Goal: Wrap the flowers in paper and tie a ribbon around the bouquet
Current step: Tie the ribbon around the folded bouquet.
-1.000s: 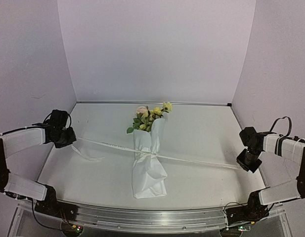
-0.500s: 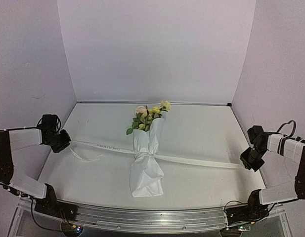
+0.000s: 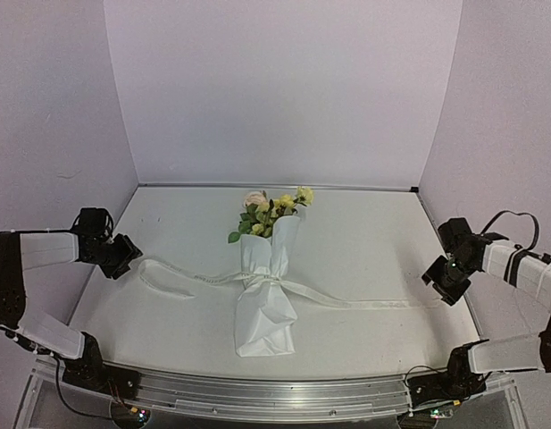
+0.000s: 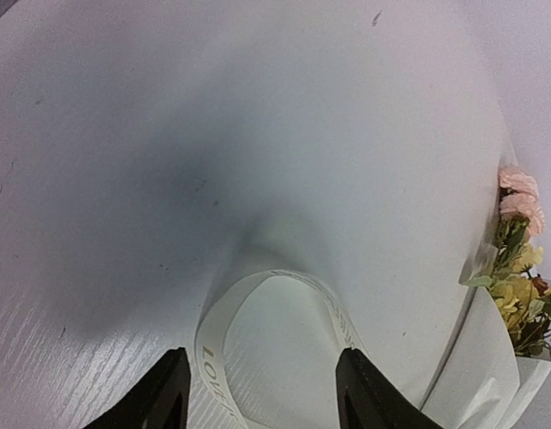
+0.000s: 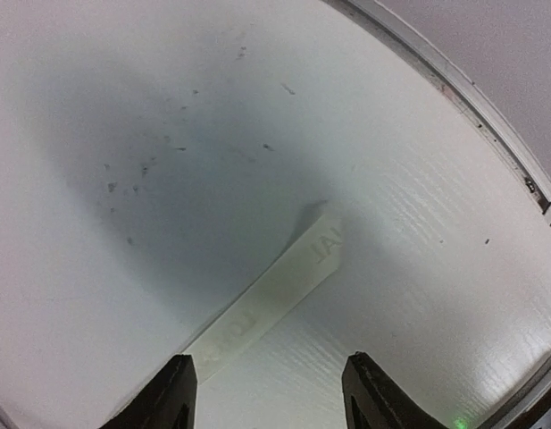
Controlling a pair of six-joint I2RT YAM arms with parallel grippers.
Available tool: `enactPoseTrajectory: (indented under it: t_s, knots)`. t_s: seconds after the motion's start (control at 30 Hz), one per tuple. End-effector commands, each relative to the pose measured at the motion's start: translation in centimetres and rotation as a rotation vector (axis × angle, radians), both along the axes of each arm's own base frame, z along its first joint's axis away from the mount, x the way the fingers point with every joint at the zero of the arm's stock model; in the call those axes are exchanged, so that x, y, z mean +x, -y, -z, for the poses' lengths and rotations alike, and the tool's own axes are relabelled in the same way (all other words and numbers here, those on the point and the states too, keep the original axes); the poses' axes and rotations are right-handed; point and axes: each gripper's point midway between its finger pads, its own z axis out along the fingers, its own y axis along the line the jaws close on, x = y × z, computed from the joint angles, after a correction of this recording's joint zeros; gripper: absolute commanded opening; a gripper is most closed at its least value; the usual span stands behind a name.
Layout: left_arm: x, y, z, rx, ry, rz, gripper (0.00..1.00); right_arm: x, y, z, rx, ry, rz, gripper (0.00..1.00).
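Note:
The bouquet (image 3: pixel 266 299) lies in the middle of the table, a white paper (image 3: pixel 264 317) cone with yellow and pink flowers (image 3: pixel 273 210) at its far end. The ribbon (image 3: pixel 268 280) is tied round its waist. One end loops slack to the left (image 3: pixel 163 277), the other trails right (image 3: pixel 382 304). My left gripper (image 3: pixel 123 256) is open at the left table edge. In the left wrist view the ribbon (image 4: pixel 284 281) curls on the table ahead of the open gripper (image 4: pixel 262 398), touching neither finger. My right gripper (image 3: pixel 440 279) is open too, and the flat ribbon (image 5: pixel 284 284) end lies ahead of the gripper (image 5: pixel 271 398).
Lilac walls close in the table on the left, back and right. A metal rail (image 3: pixel 275 389) runs along the near edge between the arm bases. In the right wrist view the table's rim (image 5: pixel 454 80) runs close by. The flowers (image 4: pixel 521 268) show at the left wrist view's right edge.
Both grippers have gone from shut to open and let go of the ribbon. The taut ribbon has dropped slack onto the table, looping on the left.

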Motion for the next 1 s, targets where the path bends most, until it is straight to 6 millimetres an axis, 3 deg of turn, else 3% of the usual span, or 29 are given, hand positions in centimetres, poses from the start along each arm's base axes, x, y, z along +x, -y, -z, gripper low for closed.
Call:
enactPoseTrajectory:
  t_s: [0.0, 0.07, 0.2, 0.4, 0.57, 0.7, 0.97]
  knots:
    - [1.0, 0.6, -6.1, -0.058, 0.147, -0.055, 0.63, 1.0, -2.4, -3.3, 0.017, 0.096, -0.034, 0.71]
    - [0.5, 1.2, -7.3, -0.087, 0.174, -0.078, 0.65, 1.0, -4.1, -3.6, 0.066, 0.138, -0.04, 0.75]
    - [-0.7, 4.7, -8.5, -0.165, 0.192, -0.087, 0.69, 1.2, -8.9, -4.6, 0.191, 0.258, -0.059, 0.78]
    - [-2.9, 12.5, -7.1, -0.407, 0.178, -0.083, 0.7, 1.7, -19.0, -5.1, 0.416, 0.381, -0.131, 0.8]
    - [-4.4, 16.8, -5.9, -0.544, 0.189, -0.052, 0.7, 1.6, -27.0, -4.9, 0.583, 0.377, -0.202, 0.82]
    - [-5.0, 19.9, -4.7, -0.574, 0.176, -0.025, 0.74, 2.0, -30.2, -3.5, 0.693, 0.356, -0.181, 0.83]
    - [-4.0, 23.2, -2.7, -0.67, 0.143, 0.023, 0.77, 3.1, -32.5, -1.3, 0.82, 0.352, -0.1, 0.87]
